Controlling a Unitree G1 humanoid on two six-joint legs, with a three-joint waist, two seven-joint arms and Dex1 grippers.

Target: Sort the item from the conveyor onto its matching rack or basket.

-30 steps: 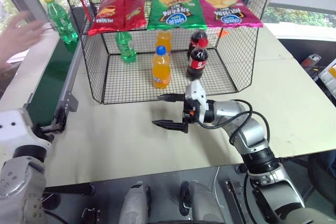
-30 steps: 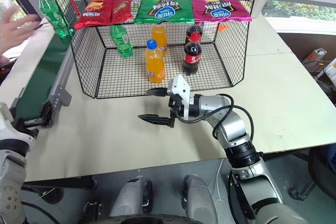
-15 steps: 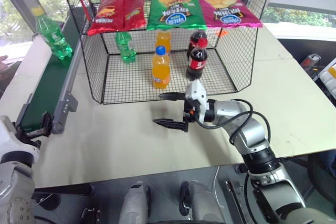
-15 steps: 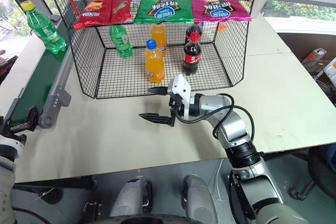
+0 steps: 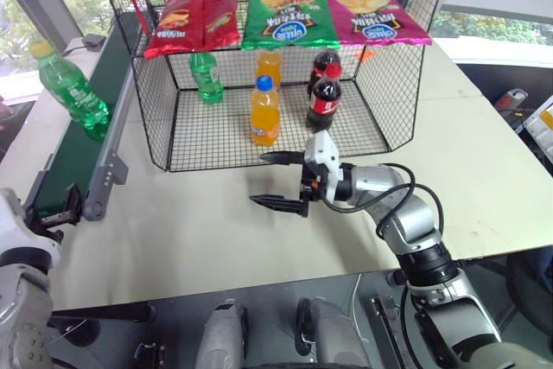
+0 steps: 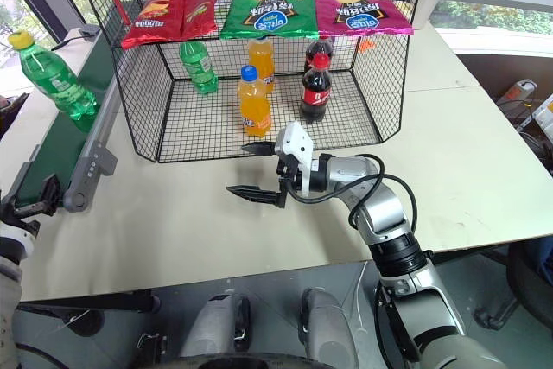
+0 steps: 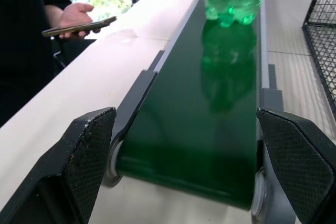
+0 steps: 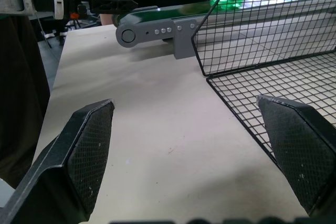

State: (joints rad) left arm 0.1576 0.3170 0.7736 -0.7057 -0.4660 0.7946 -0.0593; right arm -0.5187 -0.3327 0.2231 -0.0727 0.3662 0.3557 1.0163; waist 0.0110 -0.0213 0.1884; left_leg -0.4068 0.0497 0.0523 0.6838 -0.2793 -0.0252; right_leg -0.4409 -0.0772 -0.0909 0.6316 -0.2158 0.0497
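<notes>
On the conveyor (image 5: 73,149) stands the bottle (image 5: 71,91) — both claws gape, left (image 7: 184,166) and right (image 5: 281,181).

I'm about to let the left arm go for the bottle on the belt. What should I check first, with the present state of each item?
1. Green bottle with yellow cap upright on the conveyor: ok.
2. Left gripper open at the belt's near end, lined up along the belt: ok.
3. Bottle within the gripper's span: not ok, it stands further up the belt.
4. Right gripper open, over the table, away from the belt: ok.
5. Mesh cage floor has free room beside the green bottle with green cap: ok.
6. Person holding a phone beside the belt keeps away: cannot tell.
</notes>
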